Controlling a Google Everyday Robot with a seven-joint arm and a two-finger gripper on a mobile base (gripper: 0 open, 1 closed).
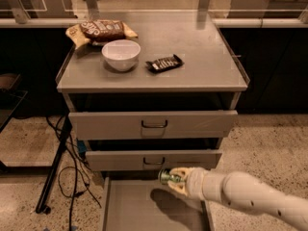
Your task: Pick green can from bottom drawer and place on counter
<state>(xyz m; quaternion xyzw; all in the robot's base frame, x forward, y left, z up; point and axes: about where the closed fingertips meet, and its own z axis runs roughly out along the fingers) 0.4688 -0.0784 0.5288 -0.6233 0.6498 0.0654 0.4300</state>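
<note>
The jaws were closed on the can (166,176), pinching it across its body w/ one silvery end poking out to the left. The gripper (175,179) hung over the bottom drawer (134,211), toward that drawer's back right, just under the front of the middle drawer (120,160). The can was clear of the bottom drawer's floor: a shadow lay on the floor below it, so it read as lifted, not resting. It sat tilted, nearer to lying on its side than upright. Behind the gripper the pale arm (250,196) ran over the bottom drawer's right wall & out of view.

Handling, as a judgement: thin metal can, prob. light, stiff along its length but easy to dent across the middle. Smooth skin, so slippery if the squeeze goes slack. A mid-body hold across the narrow way looked right; firm, not crushing. Full or empty I couldn't tell, so weight is a guess.

Further out, the top drawer (192,124) sat above the middle one, both pulled out a little. Well above the bottom drawer, the desk (207,66) carried a white bowl (121,54) over the drawer's left half, a black snack bar (164,63) approx. over its middle & a chip bag (102,30) further back left. The bare desk over the drawer's right side looked the obvious spot for the can.
</note>
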